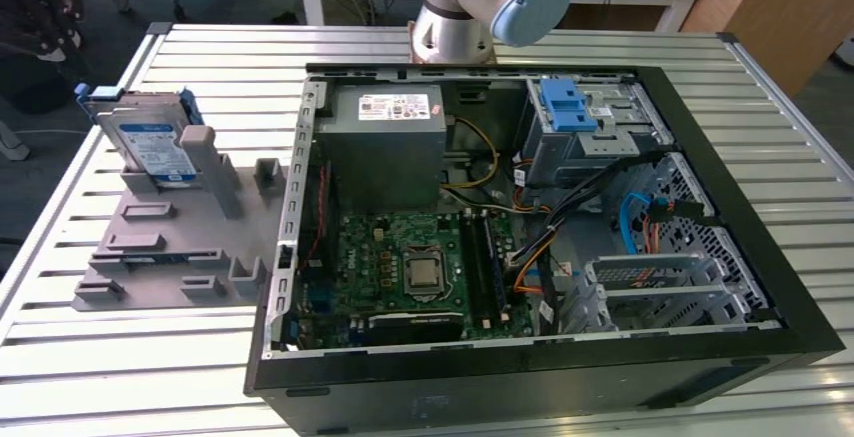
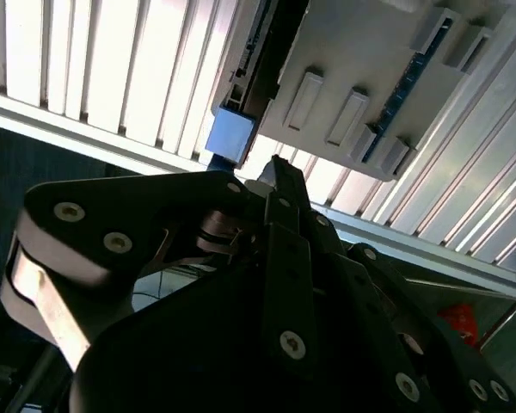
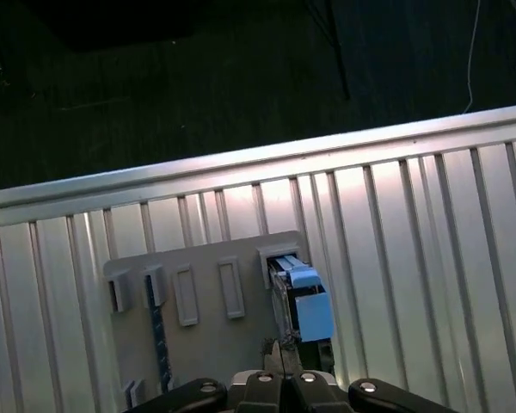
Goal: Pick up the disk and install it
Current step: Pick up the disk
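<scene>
First wrist view, gripper (image 3: pixel 273 351): I see its fingers pressed together, holding nothing.
Disk (image 3: pixel 303 303): beyond the tips, upright in a slot of the grey stand (image 3: pixel 206 335).
Table (image 3: pixel 413 224): slatted metal under the stand.
Exterior view, computer case (image 1: pixel 534 387): open, beside the stand, toward that view's right.

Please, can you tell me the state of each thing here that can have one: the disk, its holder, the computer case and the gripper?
computer case: lying on its side, cover off, inside exposed.
grey holder: lying flat beside the computer case.
disk: upright in the grey holder, not in the computer case.
gripper: shut, holding nothing, close to the disk.
</scene>
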Controlling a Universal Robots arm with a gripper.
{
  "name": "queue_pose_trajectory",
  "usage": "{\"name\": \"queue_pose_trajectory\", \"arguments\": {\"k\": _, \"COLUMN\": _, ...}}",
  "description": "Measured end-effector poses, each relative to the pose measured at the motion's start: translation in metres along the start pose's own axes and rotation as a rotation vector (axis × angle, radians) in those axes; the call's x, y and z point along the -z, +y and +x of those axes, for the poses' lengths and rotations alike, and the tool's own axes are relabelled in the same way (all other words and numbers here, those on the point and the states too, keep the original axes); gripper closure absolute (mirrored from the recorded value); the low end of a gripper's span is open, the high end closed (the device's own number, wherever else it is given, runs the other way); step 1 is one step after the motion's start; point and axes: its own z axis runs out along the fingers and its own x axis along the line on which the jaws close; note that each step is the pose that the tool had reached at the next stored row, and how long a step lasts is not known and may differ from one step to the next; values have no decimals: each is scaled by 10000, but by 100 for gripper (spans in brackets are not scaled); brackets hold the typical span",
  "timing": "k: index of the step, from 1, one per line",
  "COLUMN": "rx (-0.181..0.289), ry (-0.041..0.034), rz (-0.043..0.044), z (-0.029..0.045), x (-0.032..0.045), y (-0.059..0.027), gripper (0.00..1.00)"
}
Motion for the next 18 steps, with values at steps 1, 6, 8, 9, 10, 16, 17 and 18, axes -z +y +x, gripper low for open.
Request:
{"name": "queue_pose_trajectory", "arguments": {"k": 1, "rx": 174, "ry": 5, "rz": -4, "z": 0, "x": 0, "y": 0, "gripper": 89}}
{"name": "queue_pose_trajectory", "arguments": {"k": 6, "rx": 559, "ry": -22, "rz": 5, "z": -12, "x": -5, "y": 2, "gripper": 89}}
{"name": "queue_pose_trajectory", "arguments": {"k": 8, "rx": 589, "ry": -26, "rz": 12, "z": -57, "x": -11, "y": 9, "gripper": 89}}
{"name": "queue_pose_trajectory", "arguments": {"k": 9, "rx": 591, "ry": -25, "rz": 12, "z": -94, "x": -16, "y": 15, "gripper": 89}}
{"name": "queue_pose_trajectory", "arguments": {"k": 10, "rx": 593, "ry": -26, "rz": 14, "z": -133, "x": -21, "y": 21, "gripper": 89}}
{"name": "queue_pose_trajectory", "arguments": {"k": 16, "rx": 597, "ry": 16, "rz": 21, "z": -242, "x": -81, "y": 38, "gripper": 71}}
{"name": "queue_pose_trajectory", "arguments": {"k": 17, "rx": 613, "ry": 17, "rz": 19, "z": -242, "x": -99, "y": 37, "gripper": 65}}
{"name": "queue_pose_trajectory", "arguments": {"k": 18, "rx": 666, "ry": 19, "rz": 17, "z": -241, "x": -111, "y": 36, "gripper": 65}}
